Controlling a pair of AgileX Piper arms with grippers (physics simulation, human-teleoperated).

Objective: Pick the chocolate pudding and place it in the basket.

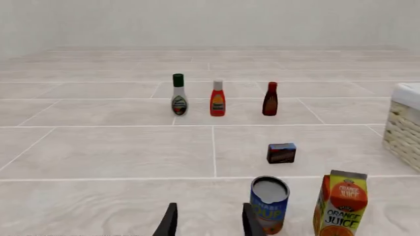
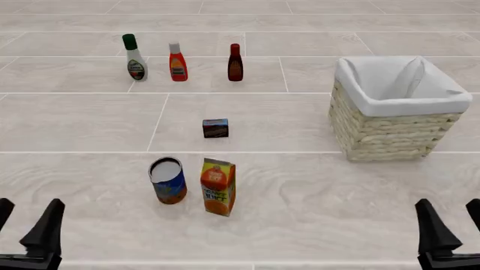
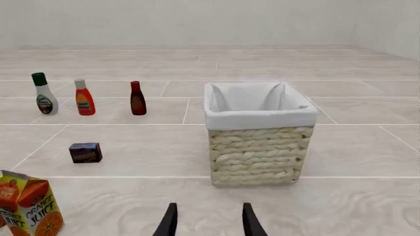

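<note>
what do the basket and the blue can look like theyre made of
The basket looks like pale woven straw or wicker, judging by its thick plaited strands, with a white cloth lining folded over the rim. The blue can looks like metal: flat grey top, glossy printed label around the side. Being a render, neither is certain.

The basket (image 2: 390, 135) has rough woven straw-looking walls, pale and matt, with a smooth white cloth lining (image 2: 397, 84) folded over the rim. The chocolate pudding (image 2: 215, 128) looks like a small cardboard box, dark and fairly matt. The orange juice carton (image 2: 217, 187) reads as printed paperboard with a slight sheen. The blue can (image 2: 167, 180) has a dull grey metal-looking top (its printed side is a bit shinier). All three bottles (image 2: 177, 63) look like smooth glossy plastic. The table (image 2: 90, 124) looks like pale matt tile with thin grout lines.
</note>
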